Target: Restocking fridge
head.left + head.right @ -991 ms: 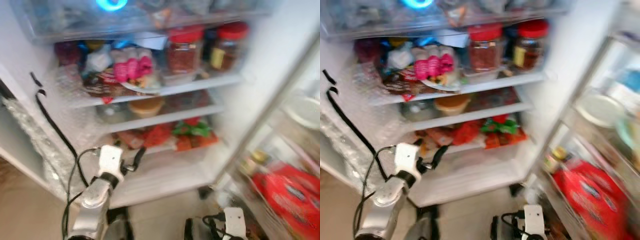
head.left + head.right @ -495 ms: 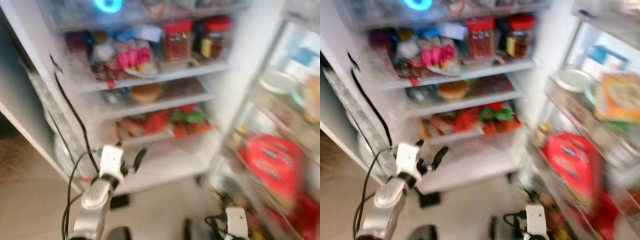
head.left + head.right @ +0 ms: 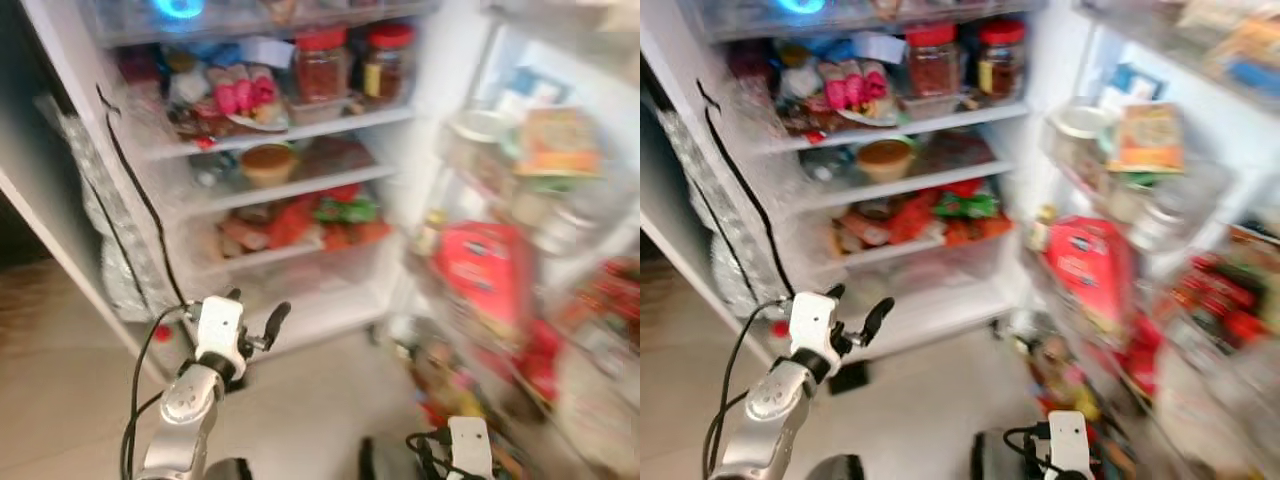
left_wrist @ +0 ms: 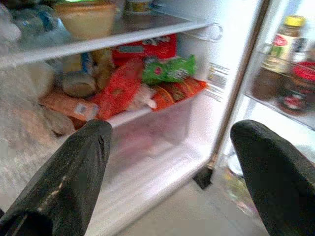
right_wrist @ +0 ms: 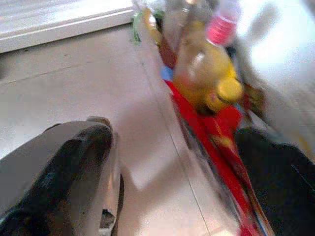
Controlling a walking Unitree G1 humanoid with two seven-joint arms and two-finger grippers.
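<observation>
The fridge [image 3: 300,300] stands open before me, its shelves full. Two red-lidded jars [image 3: 322,65] share the upper shelf with pink packs [image 3: 240,95] on a plate. A tan bowl [image 3: 268,163] sits one shelf down, above red and green packets [image 4: 167,69]. My left gripper [image 3: 254,307] is raised in front of the bare bottom shelf [image 4: 147,162], open and holding nothing. My right gripper [image 5: 172,172] hangs low near the door's bottom rack, open and holding nothing, beside a bottle of yellow liquid [image 5: 206,78].
The open door at the right carries racks with a red bag [image 3: 480,270], jars and cartons [image 3: 1145,135]. A black cable [image 3: 130,180] runs down the fridge's left edge beside clear plastic wrap [image 3: 100,230]. Pale floor [image 3: 310,400] lies between me and the fridge.
The whole picture has swung, bringing the door racks at the right further into view, so the camera moved. Both grippers keep their pose, and the left stays open.
</observation>
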